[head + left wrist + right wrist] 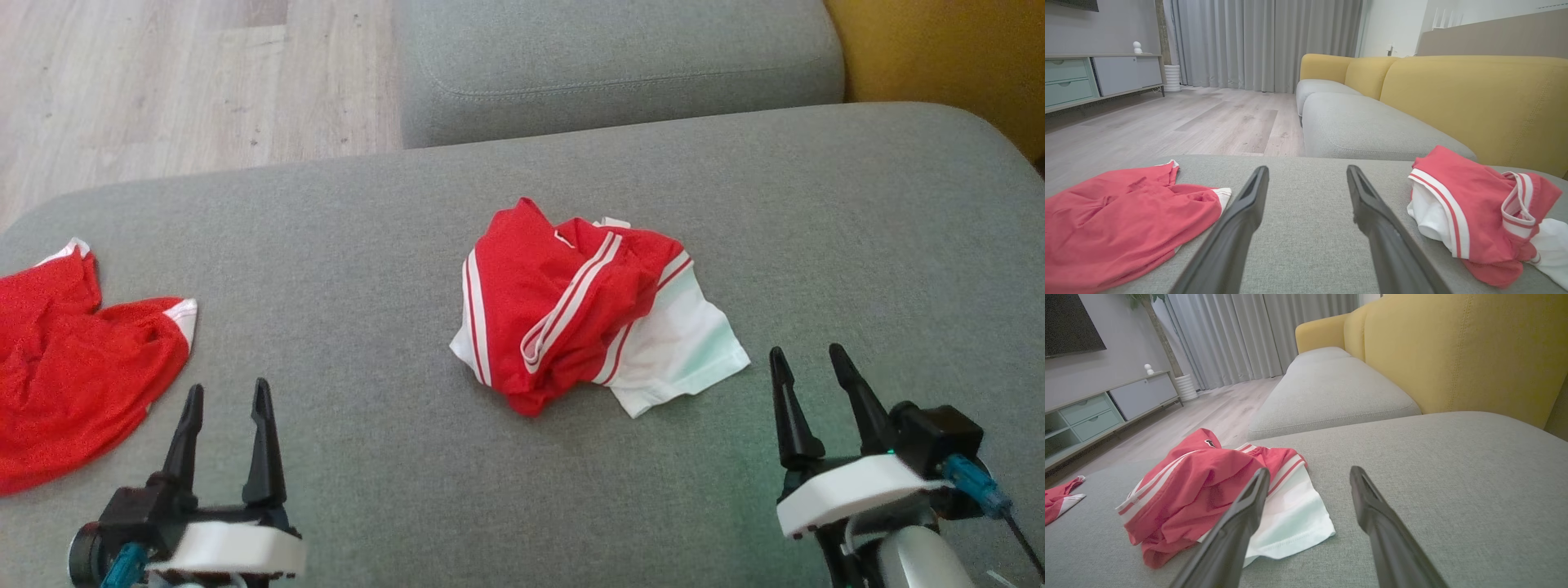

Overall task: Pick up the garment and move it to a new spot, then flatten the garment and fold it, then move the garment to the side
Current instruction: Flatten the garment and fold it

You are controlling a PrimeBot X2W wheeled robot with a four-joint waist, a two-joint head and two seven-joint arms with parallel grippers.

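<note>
Red, white-striped garment (pixel 571 314); grey cushion (pixel 857 229).

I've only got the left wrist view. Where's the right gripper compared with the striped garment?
Observer: The head view puts the right gripper just right of the striped garment, nearer the robot, jaws open, apart from it.
Operator: What's on the garment's far side from me?
Observer: A flat white panel spreads on the cushion toward that gripper.
Operator: Any markings on top?
Observer: In the right wrist view, a small dark tag sits near its highest red fold.
</note>
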